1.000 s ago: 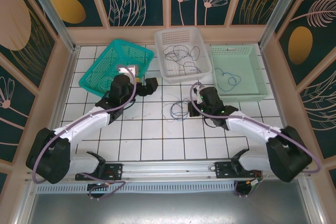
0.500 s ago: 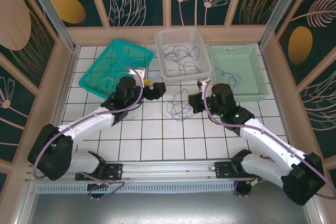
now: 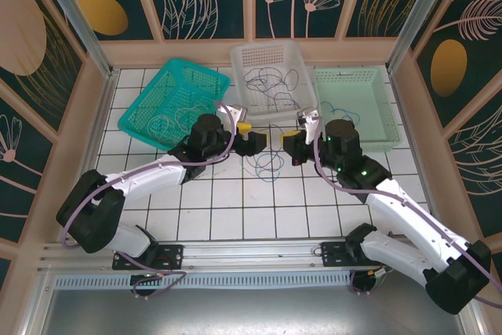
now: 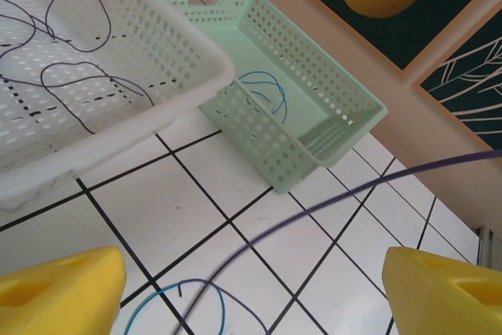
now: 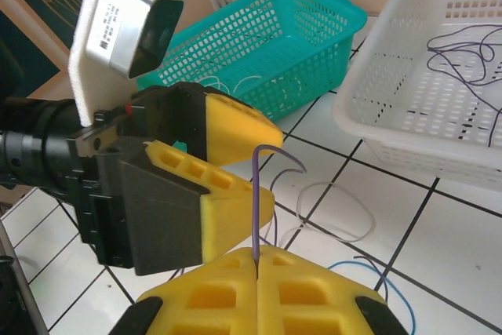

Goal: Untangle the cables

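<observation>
My right gripper point(image 5: 256, 263) is shut on a thin purple-grey cable point(image 5: 256, 202) that stands straight up from its yellow pads and hooks over at the top. My left gripper point(image 5: 274, 167) is open, its yellow fingers point(image 5: 229, 128) close beside that upright cable. In the left wrist view the same cable point(image 4: 329, 202) runs slantwise across the wide gap of the left gripper point(image 4: 255, 296). From above, the left gripper point(image 3: 259, 137) and the right gripper point(image 3: 289, 147) nearly meet over a small tangle of cables point(image 3: 268, 164) on the tiles. A pale cable point(image 5: 334, 185) and a blue cable point(image 5: 361, 263) lie below.
Three baskets line the back: a teal basket point(image 3: 143, 114) with pale cables, a white basket point(image 3: 268, 52) with dark cables, and a mint basket point(image 3: 369, 140) with a blue cable point(image 4: 267, 92). Wooden walls close the sides.
The left gripper swung right from the teal basket to the right gripper and its fingers narrowed a little. The right gripper rose and moved back with its cable, still shut.
</observation>
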Controlling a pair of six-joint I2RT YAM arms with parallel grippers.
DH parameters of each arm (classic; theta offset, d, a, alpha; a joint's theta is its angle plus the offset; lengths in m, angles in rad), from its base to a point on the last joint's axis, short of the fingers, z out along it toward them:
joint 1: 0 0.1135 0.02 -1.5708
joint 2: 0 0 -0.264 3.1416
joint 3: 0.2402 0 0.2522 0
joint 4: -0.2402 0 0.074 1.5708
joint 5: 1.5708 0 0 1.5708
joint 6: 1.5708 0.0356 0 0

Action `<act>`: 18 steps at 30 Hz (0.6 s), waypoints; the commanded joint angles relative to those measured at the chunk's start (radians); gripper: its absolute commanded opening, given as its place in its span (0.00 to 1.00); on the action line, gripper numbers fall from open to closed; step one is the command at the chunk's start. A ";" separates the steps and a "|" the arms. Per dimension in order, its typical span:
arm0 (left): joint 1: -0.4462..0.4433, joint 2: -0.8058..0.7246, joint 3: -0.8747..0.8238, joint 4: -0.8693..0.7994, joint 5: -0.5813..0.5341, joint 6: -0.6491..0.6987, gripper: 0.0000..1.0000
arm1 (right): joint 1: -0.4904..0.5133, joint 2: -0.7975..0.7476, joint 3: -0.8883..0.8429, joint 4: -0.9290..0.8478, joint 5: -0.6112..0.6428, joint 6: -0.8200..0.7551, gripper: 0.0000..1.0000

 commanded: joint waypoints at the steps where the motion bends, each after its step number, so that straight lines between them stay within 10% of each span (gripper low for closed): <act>1: 0.000 -0.021 -0.003 0.072 -0.048 0.006 0.87 | -0.004 -0.060 0.086 -0.012 0.003 -0.044 0.00; 18: 0.001 -0.115 -0.145 0.161 -0.223 -0.069 0.94 | -0.006 -0.090 0.285 0.030 0.067 -0.125 0.00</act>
